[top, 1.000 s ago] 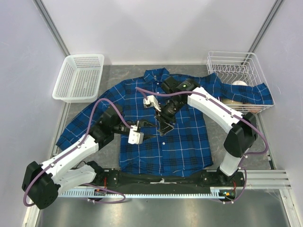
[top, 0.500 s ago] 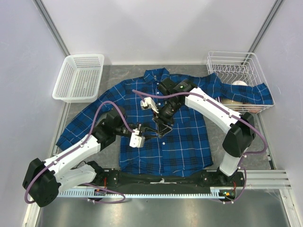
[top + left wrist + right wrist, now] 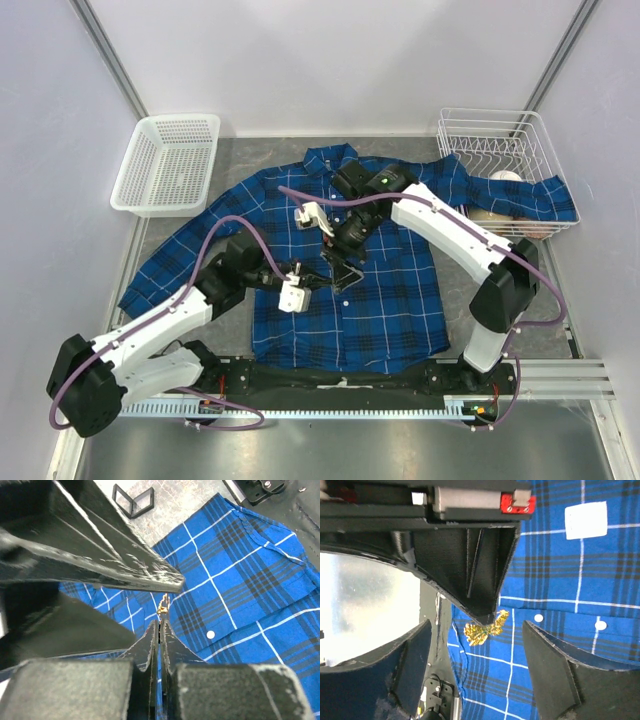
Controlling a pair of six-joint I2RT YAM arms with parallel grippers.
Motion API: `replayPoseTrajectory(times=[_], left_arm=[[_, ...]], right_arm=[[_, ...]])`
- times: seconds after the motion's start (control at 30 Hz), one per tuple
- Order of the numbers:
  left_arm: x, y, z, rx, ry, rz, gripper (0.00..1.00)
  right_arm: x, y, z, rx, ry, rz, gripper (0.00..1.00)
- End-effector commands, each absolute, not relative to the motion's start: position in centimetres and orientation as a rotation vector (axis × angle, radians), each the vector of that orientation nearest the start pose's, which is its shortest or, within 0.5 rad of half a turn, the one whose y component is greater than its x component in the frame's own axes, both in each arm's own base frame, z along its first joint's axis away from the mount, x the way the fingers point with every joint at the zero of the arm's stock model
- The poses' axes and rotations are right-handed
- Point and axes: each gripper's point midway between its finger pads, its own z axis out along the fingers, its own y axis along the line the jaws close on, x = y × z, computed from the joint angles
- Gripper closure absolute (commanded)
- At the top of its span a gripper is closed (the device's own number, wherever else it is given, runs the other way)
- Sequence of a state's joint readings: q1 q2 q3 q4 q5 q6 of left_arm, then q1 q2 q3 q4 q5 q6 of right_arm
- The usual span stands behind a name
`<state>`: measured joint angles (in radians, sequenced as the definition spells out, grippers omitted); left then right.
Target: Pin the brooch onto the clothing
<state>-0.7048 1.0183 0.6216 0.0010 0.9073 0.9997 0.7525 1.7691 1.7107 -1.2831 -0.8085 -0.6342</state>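
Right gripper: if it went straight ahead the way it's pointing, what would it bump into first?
Most likely the brooch, pinched at the tips of the left gripper and hanging right between the right gripper's open fingers. The clothing lies behind it, though how far is unclear.

Seeing brooch (image 3: 481,631) glinting gold-yellow; my fingers (image 3: 175,642) showing black; shirt (image 3: 390,300) showing blue plaid, white lines, white buttons (image 3: 538,617), white tag (image 3: 586,520).

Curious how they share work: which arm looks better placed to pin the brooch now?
Likely left. The left gripper is shut on the brooch above the shirt; the right gripper is open, empty.
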Motion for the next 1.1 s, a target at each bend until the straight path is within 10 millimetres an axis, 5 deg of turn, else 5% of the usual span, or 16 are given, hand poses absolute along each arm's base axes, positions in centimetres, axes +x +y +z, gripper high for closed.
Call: replayPoseTrajectory(times=[0.0,0.1,0.23,0.27,0.47,0.67,0.93,1.07], left_arm=[[16.2,-28.8,21.8,1.649,0.845,-0.726,0.98],[15.8,-28.3,22.5,1.587,0.998,-0.823,0.98],[16.5,-28.3,24.4,1.426,1.241,-0.945,0.98],[17.0,-28.2,24.6,1.382,1.298,-0.962,0.98],[18.5,-28.1,26.2,1.105,1.6,-1.202,0.98],[19.2,-28.1,27.3,1.041,1.619,-1.254,0.98],[19.2,-28.2,27.6,0.989,1.639,-1.313,0.98],[19.0,-28.2,27.8,0.998,1.635,-1.334,0.98]], right_arm=[[20.1,30.9,25.2,-1.715,1.887,1.142,0.15],[24.0,28.9,27.7,-1.542,1.893,1.083,0.11],[25.8,26.7,28.7,-1.445,1.891,0.968,0.13],[25.5,26.4,27.8,-1.435,1.924,0.958,0.17],[24.0,26.2,28.9,-1.323,1.893,0.992,0.33],[23.6,27.3,29.3,-1.331,1.853,1.075,0.36],[20.6,30.1,27.4,-1.39,1.824,1.176,0.37],[20.5,30.5,26.7,-1.396,1.822,1.194,0.47]])
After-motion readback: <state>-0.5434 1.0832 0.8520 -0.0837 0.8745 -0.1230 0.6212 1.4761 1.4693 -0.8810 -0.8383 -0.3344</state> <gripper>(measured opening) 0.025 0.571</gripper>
